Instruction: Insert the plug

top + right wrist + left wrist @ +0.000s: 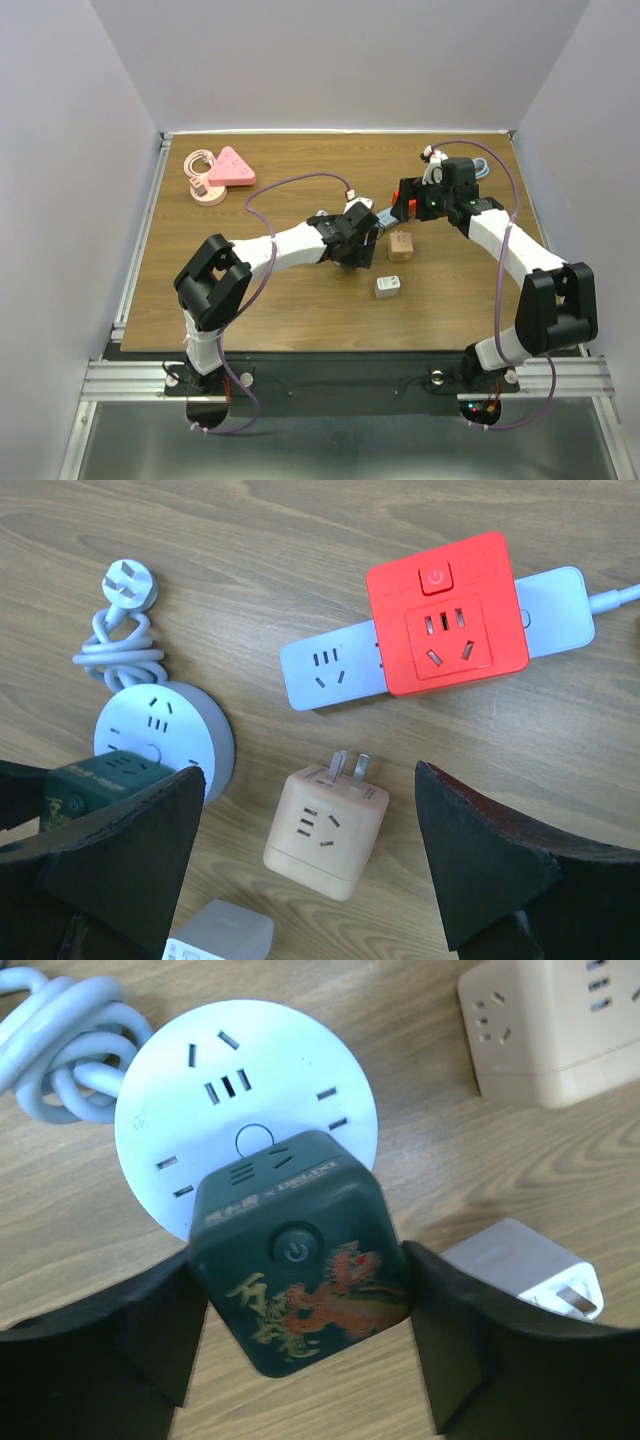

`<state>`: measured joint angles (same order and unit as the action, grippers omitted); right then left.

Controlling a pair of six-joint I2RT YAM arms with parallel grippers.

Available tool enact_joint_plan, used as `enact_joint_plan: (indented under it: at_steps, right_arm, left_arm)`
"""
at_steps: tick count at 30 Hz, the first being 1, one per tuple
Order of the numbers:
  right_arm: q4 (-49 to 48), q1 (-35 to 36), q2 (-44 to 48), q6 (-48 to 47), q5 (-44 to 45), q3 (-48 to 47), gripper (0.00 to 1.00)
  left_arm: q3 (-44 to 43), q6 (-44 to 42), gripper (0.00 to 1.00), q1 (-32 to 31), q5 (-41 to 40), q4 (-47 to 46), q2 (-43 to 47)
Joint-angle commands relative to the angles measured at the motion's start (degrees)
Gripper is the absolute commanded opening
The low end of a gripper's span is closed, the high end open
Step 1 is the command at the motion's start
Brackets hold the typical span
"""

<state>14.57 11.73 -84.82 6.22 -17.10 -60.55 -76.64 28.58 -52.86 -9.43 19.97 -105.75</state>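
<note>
The left end effector (300,1260) is grasping the dark green cube plug (290,1220), with one finger against each side of it. The plug sits right between the fingertips and stands on the near edge of the round white socket (250,1070), which lies just beyond them on the surface (440,1160). The wrist view does not show whether the plug's pins are seated. The socket's coiled grey cord (60,1040) lies ahead of this end effector and to its left. A beige cube adapter (560,1030) lies ahead to its right, and a small white charger (525,1275) lies just beside its right finger.

The right end effector (308,775) is released, its fingers spread wide with nothing between them, and it hovers above the surface. Below the gap between its fingers a peach cube adapter (320,830) lies with its prongs pointing away. A red cube adapter (447,615) sits farther ahead on a pale blue power strip (325,670). The green plug is off to this end effector's left, partly hidden by its left finger.
</note>
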Motion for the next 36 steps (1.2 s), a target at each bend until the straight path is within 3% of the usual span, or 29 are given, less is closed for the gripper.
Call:
enact_joint_plan:
  at_steps: [1, 7, 8, 10, 11, 16, 24, 25, 29, 36]
  right_arm:
    - [-1.47, 0.40, 0.09, -0.68, -0.30, -0.62, 0.90]
    - [-0.77, 0.58, 2.46, 0.02, 1.81, -0.09, 0.90]
    - [-0.51, 0.67, 2.90, 0.20, 2.16, 0.00, 0.90]
    - [0.28, 0.84, 3.95, 0.46, 2.95, 0.52, 0.90]
    - [0.72, 1.19, 3.96, 0.46, 4.00, 0.61, 0.90]
    - [3.36, 2.33, 3.69, 0.46, 6.46, 2.28, 0.90]
    - [4.77, 3.83, 1.24, 0.90, 8.84, 4.57, 0.90]
    - [4.68, 4.27, 0.62, 1.07, 8.75, 4.57, 0.90]
    - [4.77, 6.63, -1.84, 1.43, 9.63, 4.30, 0.89]
    - [4.86, 8.05, -5.44, 1.87, 10.78, 3.25, 0.88]
  left_arm:
    - [-0.97, -5.36, 0.72, 0.04, -3.23, 0.07, 3.80]
    - [0.79, -13.63, 0.27, -0.05, 0.37, -1.42, 3.19]
    - [1.05, -14.51, 0.13, -0.05, 0.55, -1.51, 3.27]
    - [1.58, -18.37, 0.00, 0.04, 1.61, -1.34, 3.71]
    - [1.76, -19.69, 0.00, 0.04, 2.57, -0.99, 4.06]
    - [0.18, -26.54, 0.00, 1.00, 6.35, 1.91, 3.80]
    - [-1.06, -28.05, 0.01, 2.94, 7.41, 6.49, 2.04]
    - [-0.44, -27.96, 0.15, 3.11, 7.41, 6.31, 2.57]
    - [1.05, -27.09, 0.53, 3.99, 6.80, 4.39, 4.32]
    - [0.97, -26.03, 0.72, 5.22, 6.97, 2.98, 7.05]
